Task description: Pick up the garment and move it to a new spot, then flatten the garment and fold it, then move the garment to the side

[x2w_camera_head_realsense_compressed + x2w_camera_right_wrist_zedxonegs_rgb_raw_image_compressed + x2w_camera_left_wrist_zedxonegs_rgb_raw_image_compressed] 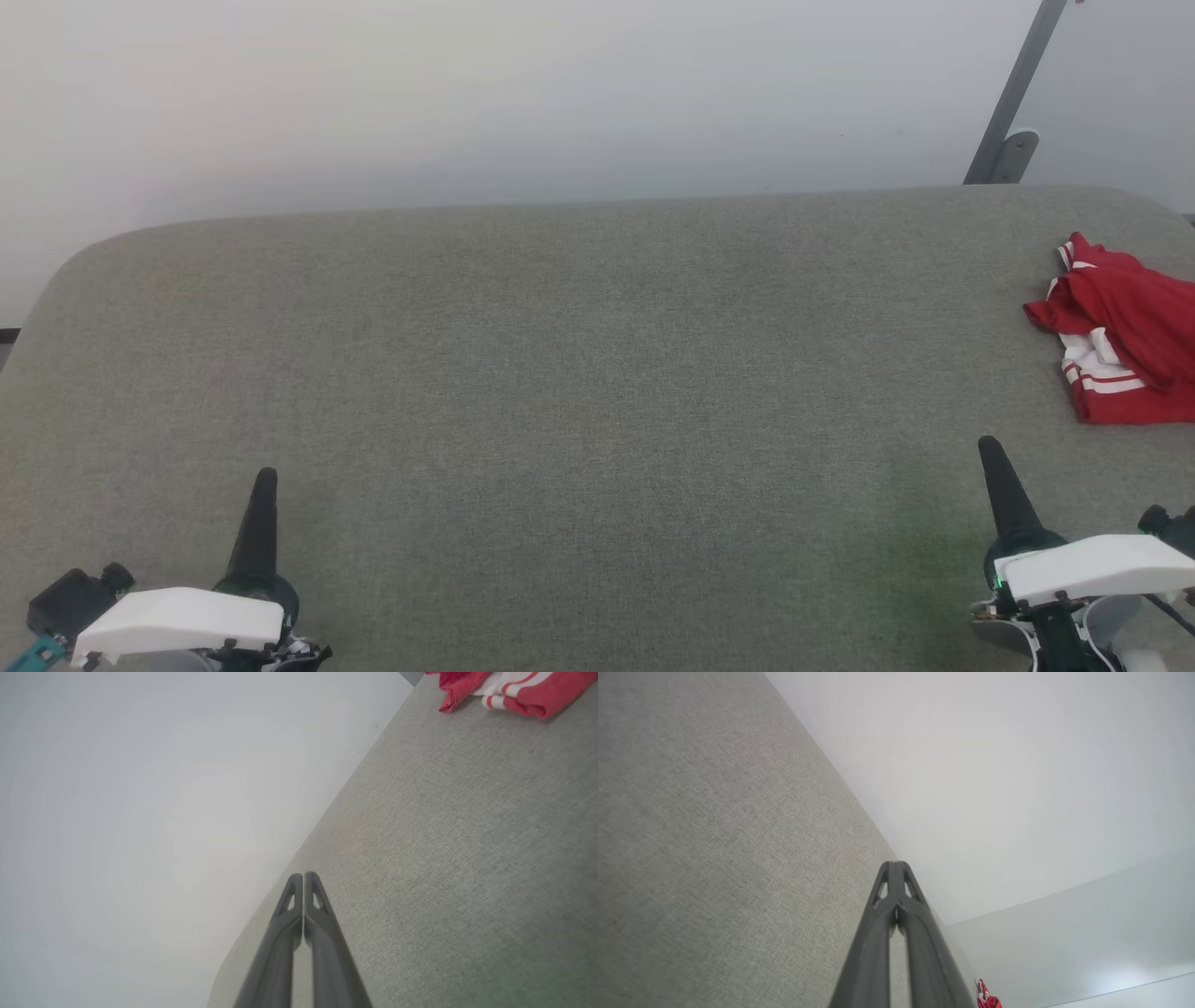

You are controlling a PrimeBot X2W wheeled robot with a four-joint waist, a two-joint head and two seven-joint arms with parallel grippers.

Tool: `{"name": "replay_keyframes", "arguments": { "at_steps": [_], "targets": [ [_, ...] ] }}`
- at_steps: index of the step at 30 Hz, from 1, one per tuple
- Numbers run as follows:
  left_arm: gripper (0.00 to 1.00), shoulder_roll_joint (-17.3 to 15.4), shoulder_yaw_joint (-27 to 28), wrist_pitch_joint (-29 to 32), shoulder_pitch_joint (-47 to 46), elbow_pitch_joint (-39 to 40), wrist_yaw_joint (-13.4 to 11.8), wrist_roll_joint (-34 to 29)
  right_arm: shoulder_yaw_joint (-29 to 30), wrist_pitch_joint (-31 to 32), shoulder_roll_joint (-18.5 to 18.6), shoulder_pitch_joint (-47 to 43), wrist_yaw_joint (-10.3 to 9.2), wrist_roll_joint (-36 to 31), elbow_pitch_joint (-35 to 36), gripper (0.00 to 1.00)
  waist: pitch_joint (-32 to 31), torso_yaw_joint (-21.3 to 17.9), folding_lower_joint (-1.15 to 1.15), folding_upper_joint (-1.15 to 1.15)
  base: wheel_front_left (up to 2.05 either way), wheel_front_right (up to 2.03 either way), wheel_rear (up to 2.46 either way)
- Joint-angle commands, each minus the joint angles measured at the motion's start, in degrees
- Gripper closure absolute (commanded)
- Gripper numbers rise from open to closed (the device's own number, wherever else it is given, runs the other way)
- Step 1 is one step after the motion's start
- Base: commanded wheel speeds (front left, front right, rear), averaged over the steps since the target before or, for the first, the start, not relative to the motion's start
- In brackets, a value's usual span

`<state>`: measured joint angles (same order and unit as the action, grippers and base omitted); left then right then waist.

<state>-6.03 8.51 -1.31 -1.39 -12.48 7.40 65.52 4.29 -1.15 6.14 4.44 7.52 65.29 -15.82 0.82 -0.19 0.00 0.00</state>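
The garment (pixel 1125 327), a red jersey shirt with white, red-striped trim, lies crumpled in a low heap at the far right of the table (pixel 579 373). The table is a broad surface with rounded corners, covered in grey-green woven fabric. The heap runs out of the head view at its right edge. Red folds lie over a white panel crossed by red bands, and the cloth is too bunched to show any readable writing.

Behind the table stands a plain pale wall (pixel 467 93). At the upper right a slim dark grey metal bar (pixel 1016 89) leans against the wall, with a small rounded grey bracket (pixel 1016 154) at its foot just behind the table's back edge.

The left gripper (pixel 266 481) hovers over the near left of the table, well apart from the garment. Its two long dark fingers (pixel 882 933) are pressed together and hold nothing. The right gripper (pixel 990 453) sits at the near right, nearer the garment but not touching it, and bare fabric lies between them. Its fingers (pixel 322 938) are also clenched tip to tip and empty. In the right wrist view the garment (pixel 537 695) shows at the top right corner.
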Motion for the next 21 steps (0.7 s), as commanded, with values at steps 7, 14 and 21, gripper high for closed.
{"name": "replay_keyframes", "arguments": {
  "at_steps": [7, 14, 21],
  "targets": [
    [1.00, 0.2, -0.3, 1.3, -1.8, 0.1, 0.1, 4.7, 0.6, 1.3, -0.4, 1.3, -0.03, 4.3, 0.8, 1.00, -0.1, 0.0, 0.00, 0.00, 0.00, 0.00, 0.00],
    [1.00, 0.7, -0.5, 2.4, -2.3, -0.1, 0.1, 8.1, 0.8, 2.3, -0.9, 1.4, -0.03, 7.8, 1.0, 1.00, -0.1, 0.0, 0.00, 0.00, 0.00, 0.00, 0.00],
    [1.00, 1.2, -0.8, 3.3, -2.9, -0.4, 0.1, 11.2, 1.1, 3.2, -1.3, 1.6, -0.03, 11.1, 1.2, 1.00, -0.2, 0.1, 0.00, 0.00, 0.00, 0.00, 0.00]
  ]
}}
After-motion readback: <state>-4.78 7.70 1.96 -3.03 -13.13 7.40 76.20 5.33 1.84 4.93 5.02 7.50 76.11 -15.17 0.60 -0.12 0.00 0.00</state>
